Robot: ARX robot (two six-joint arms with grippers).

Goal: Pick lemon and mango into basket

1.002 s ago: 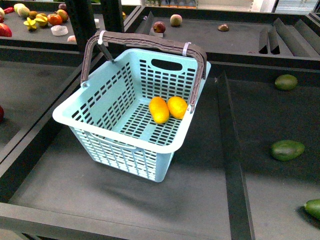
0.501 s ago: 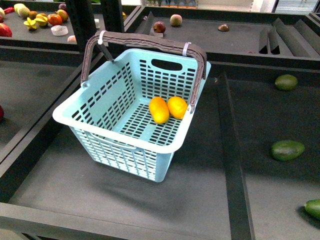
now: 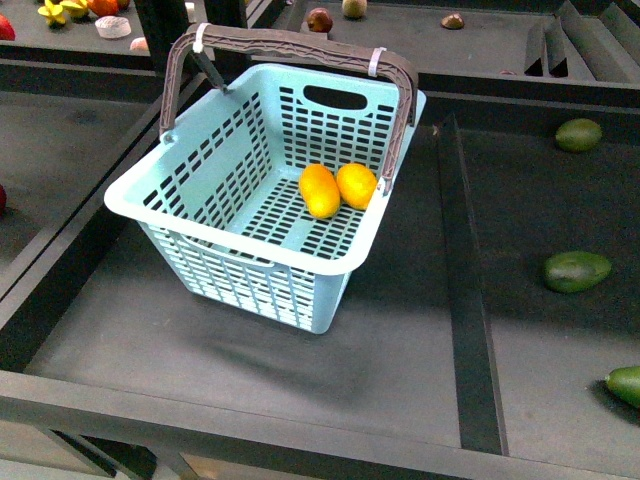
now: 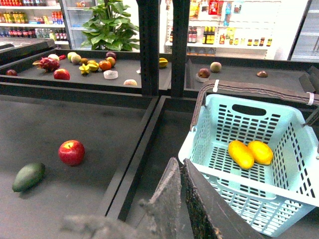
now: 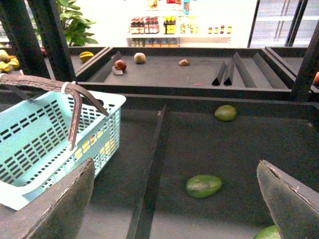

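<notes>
The light aqua basket (image 3: 195,225) stands on the dark shelf with its brown handles (image 3: 290,45) raised. Two yellow-orange oval fruits lie touching on its slotted floor: a longer one (image 3: 319,190) and a rounder one (image 3: 356,185). They look like the lemon and mango, but I cannot tell which is which. The left wrist view shows the same pair, the longer one (image 4: 241,154) and the rounder one (image 4: 260,152). My left gripper (image 4: 180,160) is shut and empty, outside the basket's near wall (image 4: 239,184). My right gripper (image 5: 175,162) is open and empty, to the right of the basket (image 5: 30,149). Neither arm appears in the front view.
Three green fruits (image 3: 579,134) (image 3: 576,270) (image 3: 625,385) lie in the right bay, past a black divider (image 3: 465,300). A red apple (image 4: 71,152) and a green fruit (image 4: 28,177) lie in the left bay. Black posts (image 4: 148,45) and more fruit (image 4: 89,64) stand behind.
The whole scene has slid upward in the front view, so the camera has shifted. The basket and the two fruits keep their places relative to each other.
</notes>
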